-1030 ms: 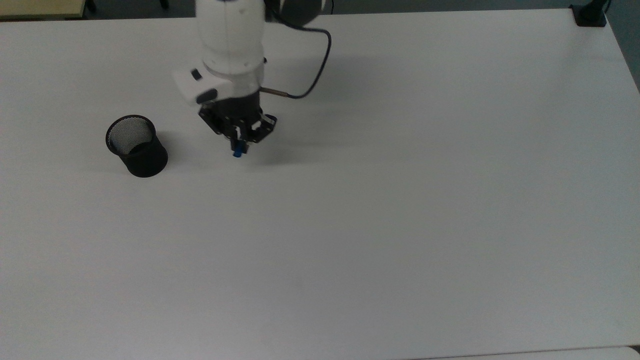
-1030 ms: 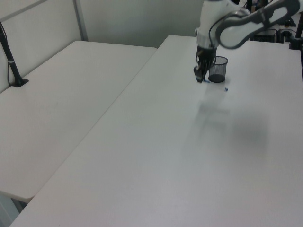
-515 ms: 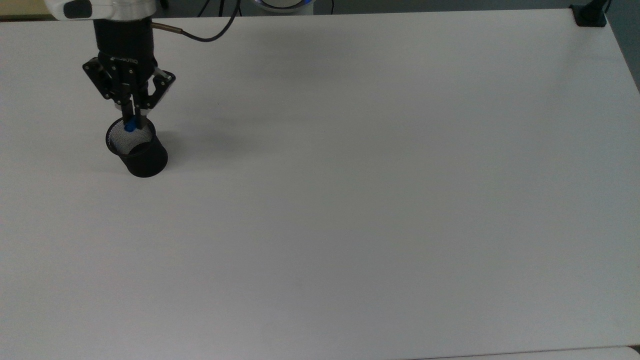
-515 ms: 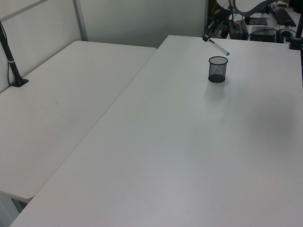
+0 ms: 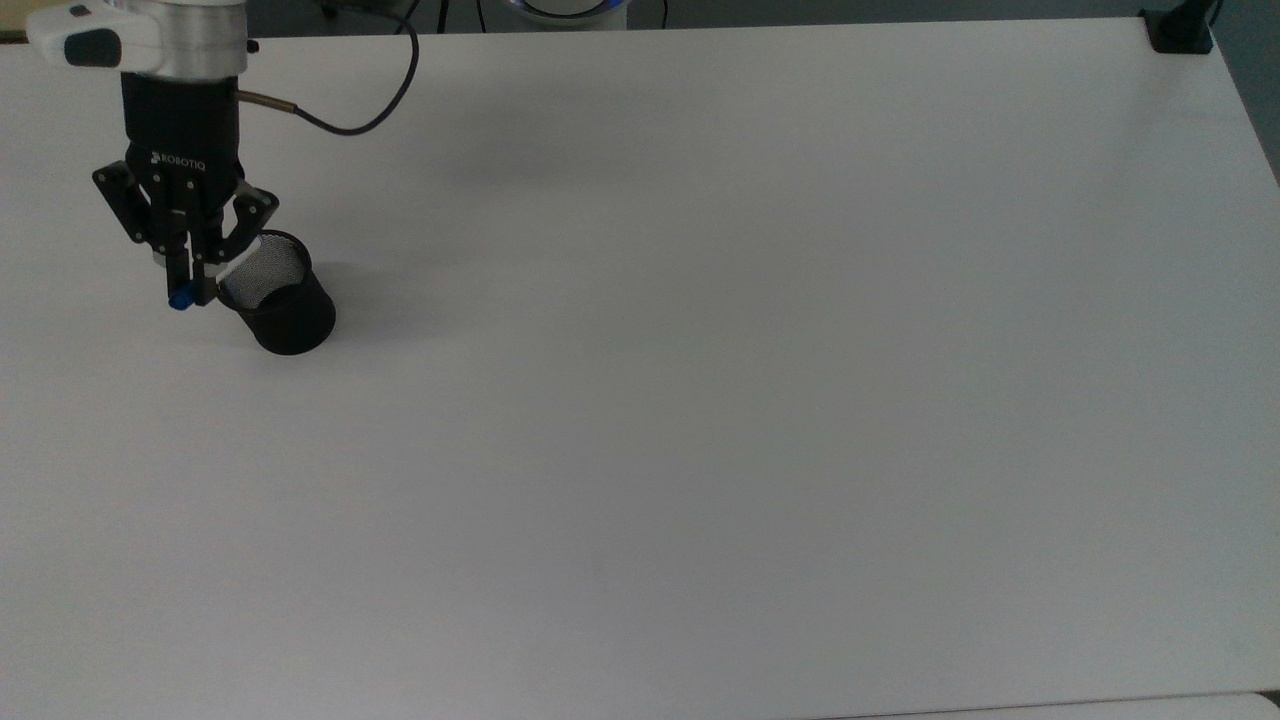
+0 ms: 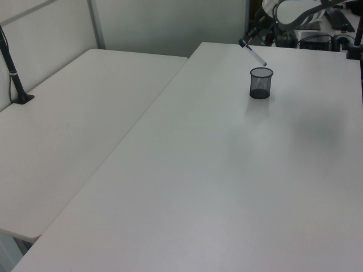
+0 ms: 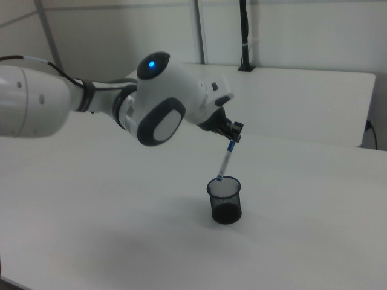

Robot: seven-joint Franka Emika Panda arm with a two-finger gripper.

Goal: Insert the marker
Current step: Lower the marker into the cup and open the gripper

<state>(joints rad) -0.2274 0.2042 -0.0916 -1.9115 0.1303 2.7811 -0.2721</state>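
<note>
Since the frame half a second back, the pincer (image 5: 190,285) is seen shifted toward the top view's left and lower, so that the blue end once over the cup mouth now sits just outside the rim on the top view's left, while the black mesh cup (image 5: 277,305) is found in the same spot on the white surface (image 5: 700,400).

The marker (image 7: 224,163) is held clamped between the fingers near its upper, blue-capped end. It hangs tilted, and in the right view its lower end is shown at or just inside the cup's rim (image 7: 224,182); whether it touches the mesh cannot be told. In the left view the marker (image 6: 255,55) is seen slanting down toward the cup (image 6: 261,83) from the left view's left.

The marker is judged light, stiff and smooth-barrelled, so a grip so far up the barrel may let it pivot or slide between the pads. A hold nearer the middle of the white barrel would be expected to steady it, though the high grip leaves most of its length free to enter the cup.

The cup is judged light too, and could be nudged or tipped if the slanted tip is pressed against the rim. Insertion is judged not yet done.
</note>
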